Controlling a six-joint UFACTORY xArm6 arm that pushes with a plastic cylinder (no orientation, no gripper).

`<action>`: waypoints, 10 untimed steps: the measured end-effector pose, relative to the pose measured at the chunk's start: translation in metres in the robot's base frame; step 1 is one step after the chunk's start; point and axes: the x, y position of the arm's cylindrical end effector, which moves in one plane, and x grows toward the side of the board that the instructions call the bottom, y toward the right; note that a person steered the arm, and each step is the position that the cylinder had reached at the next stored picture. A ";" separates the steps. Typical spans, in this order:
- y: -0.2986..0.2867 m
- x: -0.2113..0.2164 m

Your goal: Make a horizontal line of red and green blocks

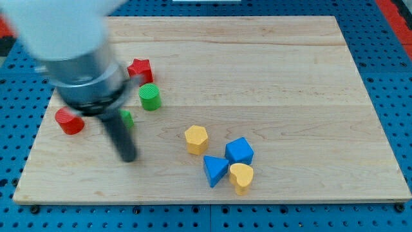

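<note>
A: Hand. This arm has none: it ends in a dark rod, so nothing opens, closes or holds. My tip [129, 156] rests on the table [290, 77] at lower left of the frame, just below a small green block [127, 118] that the rod largely hides; whether rod and block touch cannot be told.

B: Camera view, task items?

A: Four, all in the left part of the frame. A red star-like block [140, 69] lies uppermost; a green cylinder [149, 96] sits just below and right of it. A red cylinder [69, 121] lies at far left, near the table's edge, roughly level with the hidden green block.

B: Progress?

A: Early, by my judgement. The four pieces form a loose cluster, not a row. The two lower blocks share a height; the upper two need bringing down.

B: Arm pose?

A: It enters from upper left, blurred, its rod slanting down to the right.

B: Others?

A: A yellow hexagonal block [196, 139], blue cube [239, 151], blue triangular block [215, 170] and yellow heart-like block [242, 177] sit well apart at lower centre.
</note>
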 end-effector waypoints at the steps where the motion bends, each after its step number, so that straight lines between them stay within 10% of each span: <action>1: 0.006 -0.027; 4: -0.049 -0.046; 6: 0.073 -0.130; 8: -0.049 -0.136; 10: -0.037 -0.103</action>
